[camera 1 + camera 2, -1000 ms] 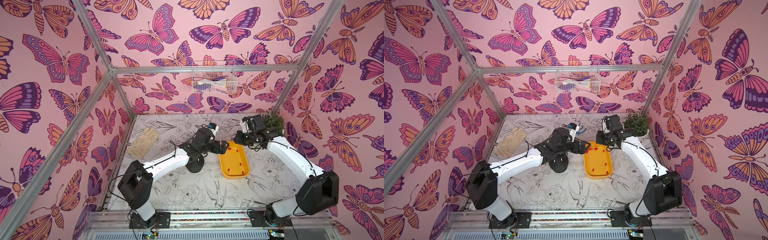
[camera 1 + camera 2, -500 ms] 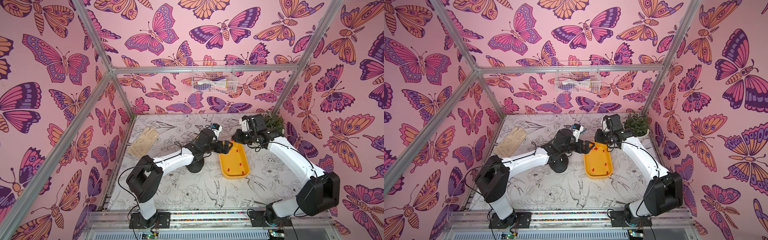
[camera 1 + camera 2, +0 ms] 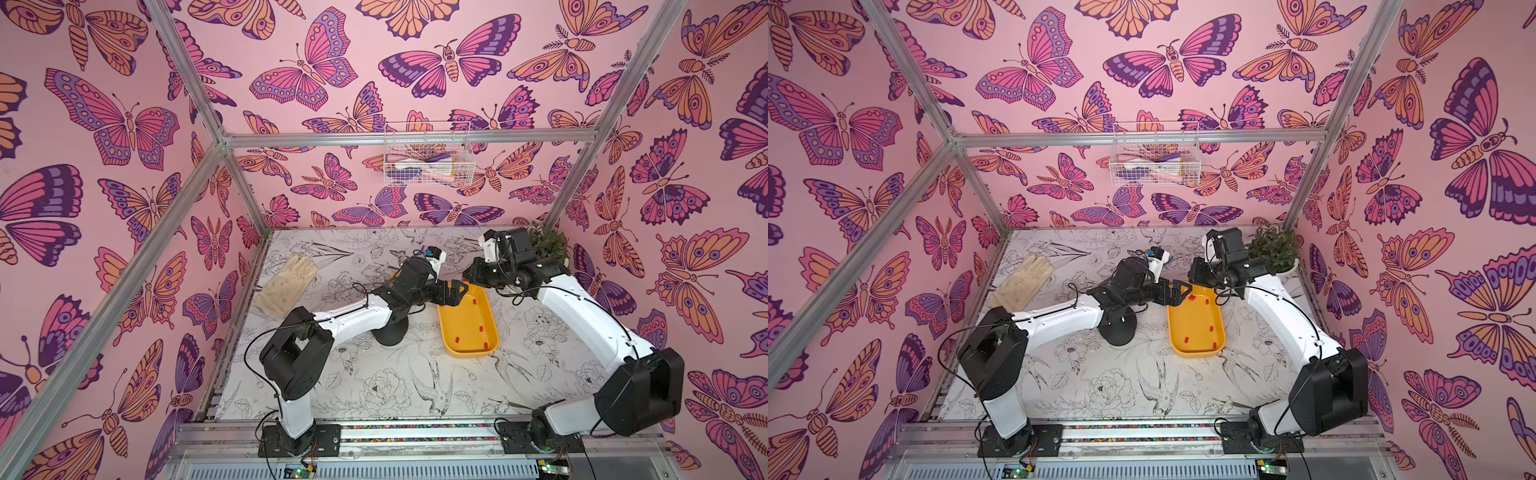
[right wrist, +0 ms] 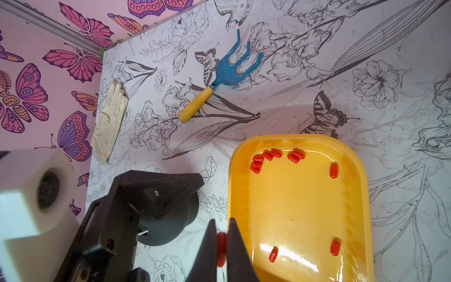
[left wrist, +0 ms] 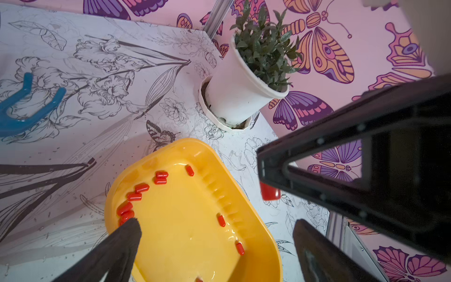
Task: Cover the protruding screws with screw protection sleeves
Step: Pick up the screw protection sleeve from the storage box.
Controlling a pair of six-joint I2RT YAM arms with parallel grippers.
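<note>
Change: your left claw (image 3: 455, 292) has reached over the tray (image 4: 305, 138), wide open, empty.
Right claw (image 4: 222, 221): pinches one red sleeve (image 4: 221, 244).
Screw (image 4: 143, 232): bare on the black dome (image 4: 168, 227); handing the sleeve to your left claw seems next.

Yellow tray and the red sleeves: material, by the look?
The yellow tray is likely moulded plastic, glossy: bright highlights on its floor, rounded rim. The red sleeves are probably soft rubber or vinyl: smooth semi-gloss, uniform opaque colour, rounded ends. The red sleeve pinched in the right gripper shows no clear squash, so softness is a guess.
</note>
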